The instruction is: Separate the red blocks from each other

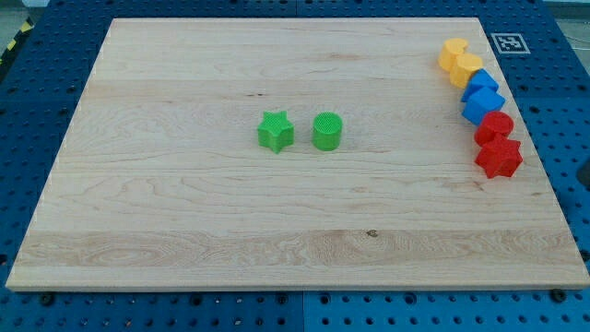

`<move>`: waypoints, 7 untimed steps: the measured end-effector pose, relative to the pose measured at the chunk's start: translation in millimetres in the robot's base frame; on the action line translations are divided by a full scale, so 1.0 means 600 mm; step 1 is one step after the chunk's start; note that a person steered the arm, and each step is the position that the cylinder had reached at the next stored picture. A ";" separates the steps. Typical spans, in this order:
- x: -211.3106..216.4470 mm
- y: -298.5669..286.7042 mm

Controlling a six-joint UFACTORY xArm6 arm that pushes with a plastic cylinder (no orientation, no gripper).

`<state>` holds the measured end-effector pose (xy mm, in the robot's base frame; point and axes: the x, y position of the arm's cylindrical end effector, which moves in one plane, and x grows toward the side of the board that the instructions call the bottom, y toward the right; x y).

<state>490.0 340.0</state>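
Note:
Two red blocks sit touching near the board's right edge: a rounded red block [495, 125] and, just below it, a red star [499, 158]. Directly above them two blue blocks [482, 95] and two yellow blocks [460, 62] continue the same line toward the view's top right. My tip does not show in this view.
A green star [275, 131] and a green cylinder [327, 131] stand side by side near the middle of the wooden board [184, 212]. A dark shape [586, 171] shows at the view's right edge, off the board. A fiducial tag [509, 42] lies at the top right.

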 end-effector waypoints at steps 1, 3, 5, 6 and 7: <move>-0.026 -0.005; -0.027 -0.005; -0.065 -0.094; -0.146 -0.097; -0.146 -0.114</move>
<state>402.5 271.7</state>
